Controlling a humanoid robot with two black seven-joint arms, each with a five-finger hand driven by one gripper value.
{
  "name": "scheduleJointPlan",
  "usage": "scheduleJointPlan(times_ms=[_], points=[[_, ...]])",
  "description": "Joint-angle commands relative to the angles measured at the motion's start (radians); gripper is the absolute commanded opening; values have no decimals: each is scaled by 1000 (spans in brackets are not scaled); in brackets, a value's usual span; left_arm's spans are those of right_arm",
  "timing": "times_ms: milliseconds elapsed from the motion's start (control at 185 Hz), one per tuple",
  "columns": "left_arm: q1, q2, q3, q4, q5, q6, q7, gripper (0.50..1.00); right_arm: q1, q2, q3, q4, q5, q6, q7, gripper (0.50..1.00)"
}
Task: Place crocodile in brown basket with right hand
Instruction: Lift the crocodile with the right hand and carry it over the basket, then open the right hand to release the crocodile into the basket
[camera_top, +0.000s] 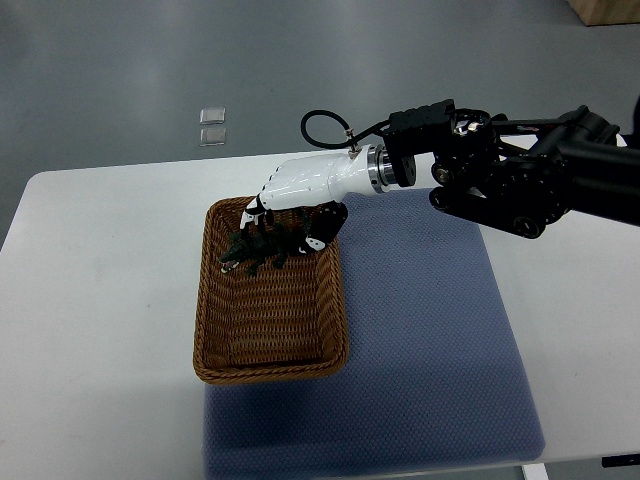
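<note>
Right hand (300, 192) is over the far end of the brown basket (270, 372) — fingers curled round the green crocodile (250, 250), def gripping it — can't tell if it's touching the bottom tbh.

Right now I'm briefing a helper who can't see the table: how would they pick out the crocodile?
On the white table, a brown woven basket sits at the left side of a blue-grey mat. The robot's right hand holds the crocodile over the basket's far end. It is the only dark green, spiky thing there, set against brown wicker.
</note>
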Motion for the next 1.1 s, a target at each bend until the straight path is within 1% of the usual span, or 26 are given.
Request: scheduleJointPlan(times_ms=[0, 248, 335, 459, 551, 599, 637, 664, 713, 826, 885, 993, 1096], points=[[0, 0, 0, 0, 0, 0, 0, 1000, -21, 13, -2, 0, -4, 0, 0, 637], [0, 0, -2, 0, 0, 0, 0, 1000, -51, 26, 0, 0, -4, 0, 0, 639], [0, 0, -2, 0, 0, 0, 1, 1000, -56, 27, 0, 0, -4, 0, 0, 650], [0, 0, -2, 0, 0, 0, 0, 1000, -58, 27, 0, 0, -2, 0, -2, 688], [0, 0, -2, 0, 0, 0, 0, 1000, -56, 26, 1, 0, -1, -1, -2, 750], [0, 0, -2, 0, 0, 0, 0, 1000, -56, 26, 1, 0, -2, -1, -2, 762], [0, 0, -2, 0, 0, 0, 0, 1000, -56, 24, 1, 0, -2, -1, -3, 795], [0, 0, -2, 0, 0, 0, 0, 1000, -56, 23, 3, 0, -1, -1, -3, 797], [0, 0, -2, 0, 0, 0, 0, 1000, -56, 21, 3, 0, -2, -1, -3, 817], [0, 0, -2, 0, 0, 0, 0, 1000, -56, 13, 8, 0, -1, -1, -3, 832], [0, 0, -2, 0, 0, 0, 1, 1000, -56, 9, 12, -1, 5, -1, -3, 850], [0, 0, -2, 0, 0, 0, 1, 1000, -55, -10, 35, -10, 10, -15, -11, 850], [0, 0, -2, 0, 0, 0, 0, 1000, -62, -45, 109, -23, 51, -8, -18, 850]])
